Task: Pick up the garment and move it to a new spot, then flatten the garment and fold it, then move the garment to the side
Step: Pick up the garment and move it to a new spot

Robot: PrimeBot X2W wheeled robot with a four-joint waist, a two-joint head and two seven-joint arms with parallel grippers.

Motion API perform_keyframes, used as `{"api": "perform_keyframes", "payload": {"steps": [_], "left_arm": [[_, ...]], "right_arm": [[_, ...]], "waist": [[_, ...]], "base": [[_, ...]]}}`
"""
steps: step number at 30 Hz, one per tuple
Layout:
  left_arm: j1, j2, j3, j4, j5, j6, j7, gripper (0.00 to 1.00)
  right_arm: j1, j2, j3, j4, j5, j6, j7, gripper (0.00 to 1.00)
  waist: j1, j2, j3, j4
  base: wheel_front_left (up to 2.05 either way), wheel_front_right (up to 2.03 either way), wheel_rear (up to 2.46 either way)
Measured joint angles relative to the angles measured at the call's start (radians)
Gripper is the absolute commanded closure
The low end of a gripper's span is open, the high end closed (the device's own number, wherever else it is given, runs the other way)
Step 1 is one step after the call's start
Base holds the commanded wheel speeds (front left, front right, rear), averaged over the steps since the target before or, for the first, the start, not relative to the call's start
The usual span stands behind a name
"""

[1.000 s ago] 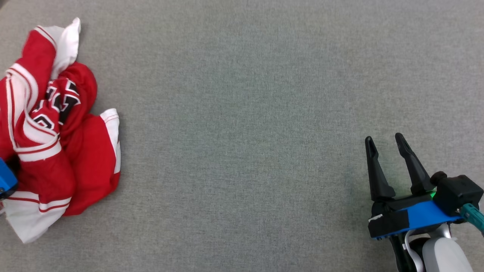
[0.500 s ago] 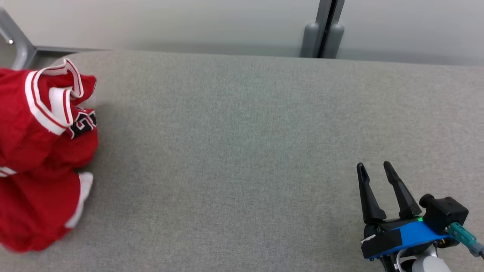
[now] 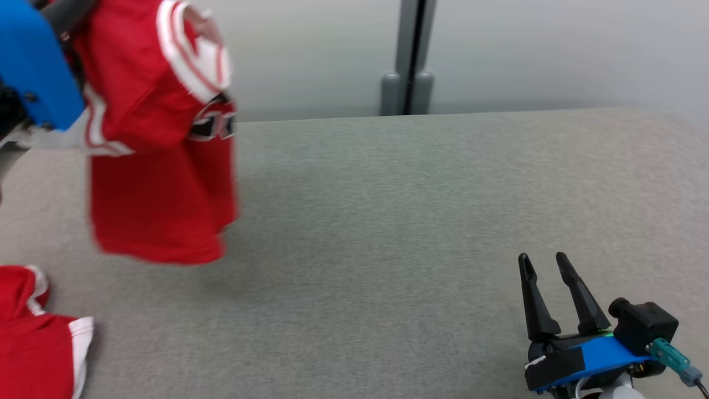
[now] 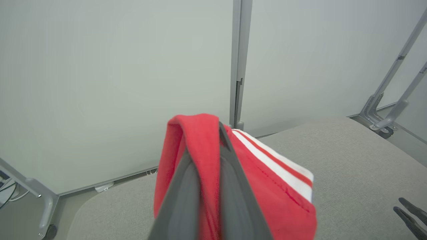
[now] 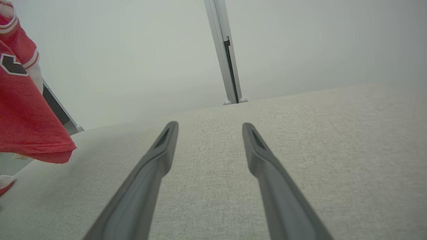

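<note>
Fingers of the right gripper (image 3: pixel 541 259) stand released in the head view, spread with nothing between them. They sit well right of the post (image 3: pixel 409 55), low over the bench (image 3: pixel 388 221). Far left of the post the garment (image 3: pixel 160 183), a red jersey with white trim, hangs in the air beside a blue housing (image 3: pixel 33 61), its hem off the bench. A red piece (image 3: pixel 33 343) with a white edge lies on the bench at the near corner, left of the post; whether it belongs to the garment cannot be told. Between the garment and the right gripper the bench is bare grey cloth. Its far edge runs just in front of the post's foot and rounds off at the far right.

From the left wrist, the left gripper (image 4: pixel 210 146) is clenched on a red fold of the garment. The cloth drapes over one finger and falls away to the right, below the post. The bench edge curves in left of the post by a grey leg (image 4: pixel 40 200). Two slanted braces (image 4: pixel 393 86) stand off the bench corner right of the post.

From the right wrist, the spread fingers lie low over the bench, pointing toward the post. The garment hangs far left of the post, hem clear of the bench. The bench's far edge meets the wall (image 5: pixel 333 40) at the post's foot.
</note>
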State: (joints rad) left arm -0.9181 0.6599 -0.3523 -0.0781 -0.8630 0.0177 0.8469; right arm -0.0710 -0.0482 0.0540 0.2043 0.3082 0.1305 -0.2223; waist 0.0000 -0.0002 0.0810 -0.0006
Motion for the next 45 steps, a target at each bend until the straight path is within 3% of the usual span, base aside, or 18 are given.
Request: {"api": "perform_keyframes", "payload": {"steps": [9,16,18,22,28,29,30,31,36,45], "left_arm": [[-0.03,-0.122,-0.067,0.038,-0.01,-0.045,-0.062,1.0],[0.093,-0.2,-0.129,0.092,0.0,-0.069,-0.17,1.0],[0.157,-0.237,-0.138,0.133,-0.012,-0.069,-0.226,1.0],[0.264,-0.258,-0.198,0.254,0.053,-0.068,-0.306,1.0],[0.379,-0.351,-0.25,0.437,0.076,-0.053,-0.426,1.0],[0.389,-0.36,-0.261,0.467,0.084,-0.054,-0.44,0.83],[0.397,-0.367,-0.272,0.49,0.091,-0.06,-0.455,0.55],[0.407,-0.375,-0.278,0.51,0.094,-0.063,-0.474,0.0],[0.432,-0.418,-0.272,0.573,0.101,-0.071,-0.597,0.0],[0.533,-0.455,-0.184,0.514,0.091,-0.073,-0.93,0.0]], "right_arm": [[-0.004,0.0,-0.006,0.002,0.0,0.0,-0.003,0.0],[-0.008,0.0,-0.016,-0.002,0.001,0.0,-0.005,0.0],[-0.009,0.0,-0.016,-0.002,0.003,0.0,-0.008,0.0],[-0.012,-0.001,-0.015,-0.002,0.006,0.0,-0.008,0.0],[-0.016,-0.001,-0.02,-0.003,0.006,0.0,-0.009,0.0],[-0.016,-0.001,-0.019,-0.003,0.005,0.0,-0.009,0.0],[-0.015,-0.001,-0.021,-0.003,0.005,0.0,-0.009,0.0],[-0.015,0.0,-0.02,-0.004,0.002,0.0,-0.009,0.0],[-0.005,0.0,-0.023,-0.01,-0.008,0.0,-0.003,0.0],[0.022,-0.001,-0.055,-0.031,-0.026,0.0,0.024,0.0]], "waist": [[0.0001,0.0001,0.021,-0.131],[0.0002,0.0002,0.036,-0.22],[0.0001,0.0002,0.038,-0.238],[0.0001,0.0002,0.041,-0.263],[0.0001,0.0002,0.043,-0.266],[0.0001,0.0003,0.041,-0.263],[0.0001,0.0003,0.041,-0.259],[0.0001,0.0002,0.04,-0.255],[0.0,0.0002,0.025,-0.22],[-0.0001,0.0002,-0.028,-0.144]], "base": [[0.0,0.0,0.0],[0.0,0.0,0.0],[0.0,0.0,0.0],[0.0,0.0,0.0],[0.0,0.0,0.0],[0.0,0.0,0.0],[0.0,0.0,0.0],[0.0,0.0,0.0],[0.0,0.0,0.0],[0.0,0.0,0.0]]}}
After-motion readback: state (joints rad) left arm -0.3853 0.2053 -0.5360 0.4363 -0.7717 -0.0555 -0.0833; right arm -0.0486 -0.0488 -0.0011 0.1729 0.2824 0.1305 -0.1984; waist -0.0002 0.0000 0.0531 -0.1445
